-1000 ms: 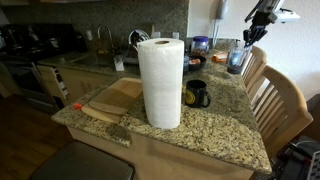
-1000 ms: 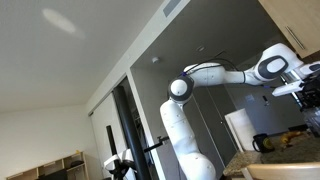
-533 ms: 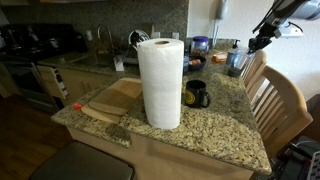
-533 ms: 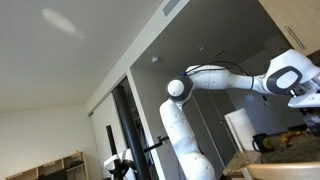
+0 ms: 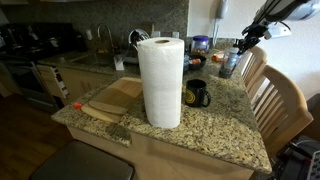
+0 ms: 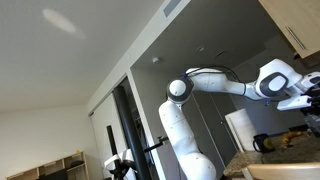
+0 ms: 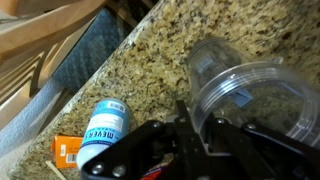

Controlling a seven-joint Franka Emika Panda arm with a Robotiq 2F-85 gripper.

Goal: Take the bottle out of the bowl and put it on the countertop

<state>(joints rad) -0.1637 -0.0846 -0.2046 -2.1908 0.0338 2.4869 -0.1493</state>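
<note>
Shifted leftward since half a second ago, the black Robotiq gripper (image 5: 243, 44) now hangs over the far right end of the speckled granite countertop (image 7: 150, 50), and the clear plastic bottle (image 7: 245, 90) has travelled left with it. In the wrist view the fingers look nearly closed, pinching the bottle's thin wall by its rim, probably because the body is too wide to span. The bottle sits tilted over bare granite; contact cannot be told. The small dark bowl sits behind the paper towel roll. A white blue-labelled soap bottle (image 7: 105, 125) lies nearby, so set-down wants the open patch.
</note>
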